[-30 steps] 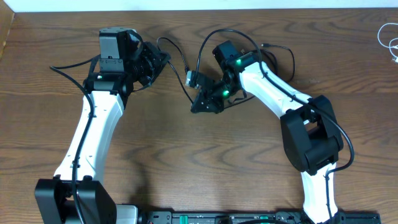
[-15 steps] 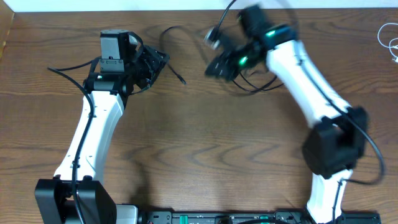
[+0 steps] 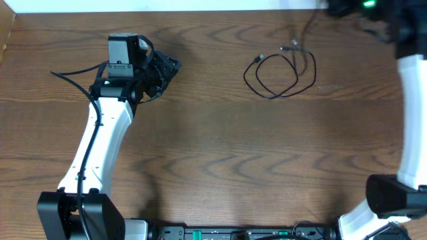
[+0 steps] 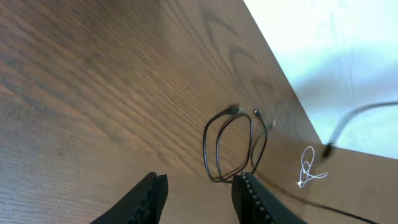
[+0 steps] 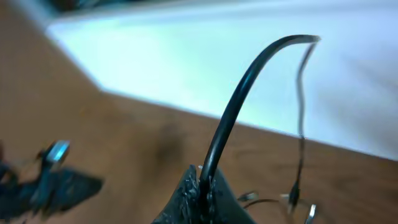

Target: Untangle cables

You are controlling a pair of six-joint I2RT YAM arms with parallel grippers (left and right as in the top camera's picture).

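The left gripper [image 4: 200,184] hung over the brown wood-grain table [image 4: 93,93], its jaws apart with nothing between them. Just beyond it, a thin black cable in loose loops [image 4: 233,146] lay flat on the wood. Farther off lay a small tangled white cord [image 4: 308,171]. By the table's far edge, the right gripper [image 5: 202,186] was clamped on a second black cable [image 5: 245,93], which arched up from its fingers.

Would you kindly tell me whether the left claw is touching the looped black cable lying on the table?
Apart: the overhead view shows bare table between the left claw and the looped black cable.
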